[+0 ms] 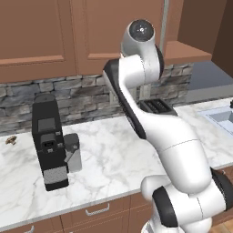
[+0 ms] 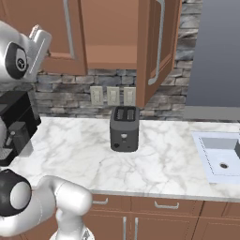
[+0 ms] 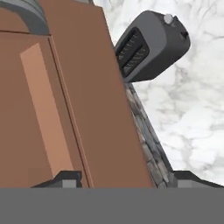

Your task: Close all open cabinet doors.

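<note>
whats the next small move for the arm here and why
Probably press the claw against the face of the open cabinet door and sweep it toward the cabinet. In the right base view that door stands swung out above the toaster, and the hand view shows the wooden panel of the door to its left right in front of the claw's tips, which stand apart holding nothing.

Toaster [image 2: 124,128] on counter [image 2: 154,159] — under open cabinet door [image 2: 157,47].

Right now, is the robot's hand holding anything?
No. The hand is open with nothing between its fingertips; it points at the cabinet door left of the toaster.
</note>
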